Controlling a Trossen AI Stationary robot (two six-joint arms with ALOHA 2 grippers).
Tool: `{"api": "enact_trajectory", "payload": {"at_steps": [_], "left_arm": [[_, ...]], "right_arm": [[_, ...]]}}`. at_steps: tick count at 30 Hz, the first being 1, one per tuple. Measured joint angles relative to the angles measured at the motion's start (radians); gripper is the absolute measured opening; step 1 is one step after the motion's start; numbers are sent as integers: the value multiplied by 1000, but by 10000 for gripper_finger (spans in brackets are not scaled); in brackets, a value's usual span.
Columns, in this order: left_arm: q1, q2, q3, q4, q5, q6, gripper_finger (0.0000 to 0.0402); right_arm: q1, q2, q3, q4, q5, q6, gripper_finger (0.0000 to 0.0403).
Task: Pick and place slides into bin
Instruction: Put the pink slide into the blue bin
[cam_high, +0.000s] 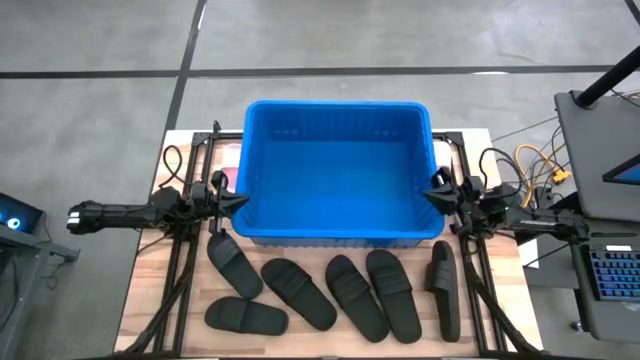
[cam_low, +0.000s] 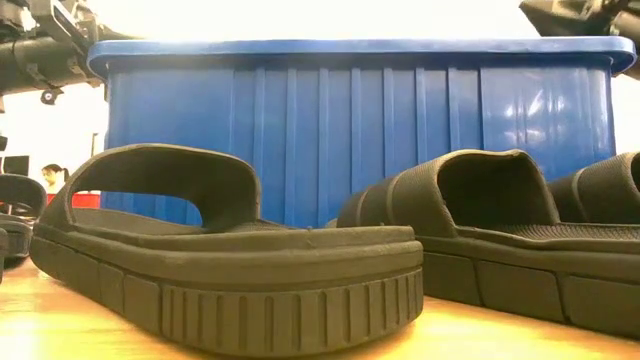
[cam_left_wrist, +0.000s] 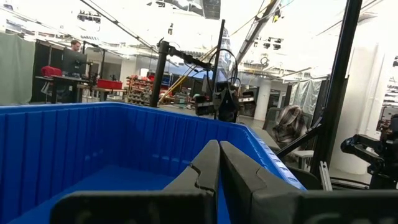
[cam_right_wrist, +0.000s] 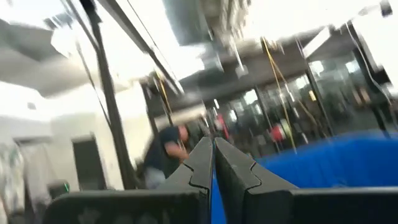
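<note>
The blue bin (cam_high: 335, 170) stands at the middle of the table, and nothing shows inside it. Several black slides lie on their soles in a row along the near edge: (cam_high: 233, 266), (cam_high: 246, 317), (cam_high: 298, 292), (cam_high: 356, 295), (cam_high: 392, 293), (cam_high: 445, 288). Two of them fill the low view (cam_low: 220, 260) (cam_low: 500, 235). A pale pink patch (cam_high: 232, 152) shows partly at the bin's far left. My left gripper (cam_high: 240, 197) is shut and empty at the bin's left rim. My right gripper (cam_high: 430, 192) is shut and empty at the bin's right rim.
Black frame rods (cam_high: 180, 260) run along the table's left and right sides. Cables (cam_high: 535, 165) and a laptop (cam_high: 605, 140) lie off the right edge. A person (cam_right_wrist: 165, 152) shows in the room beyond.
</note>
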Motion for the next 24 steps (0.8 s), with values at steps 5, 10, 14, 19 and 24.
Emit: {"api": "enact_trajectory", "payload": {"at_steps": [5, 10, 14, 19, 24], "left_arm": [[0, 0, 0, 15, 0, -1, 0], [0, 1, 0, 104, 0, -2, 0], [0, 1, 0, 250, -1, -43, 0], [0, -2, 0, 514, -131, -74, 0], [0, 0, 3, 575, -217, -81, 0]], "right_arm": [[0, -2, 0, 127, 1, 6, 9], [0, -2, 0, 182, 25, 3, 9], [0, -2, 0, 197, 66, 96, 9], [0, 0, 0, 213, 224, 105, 9], [0, 0, 3, 272, 299, 105, 9]]}}
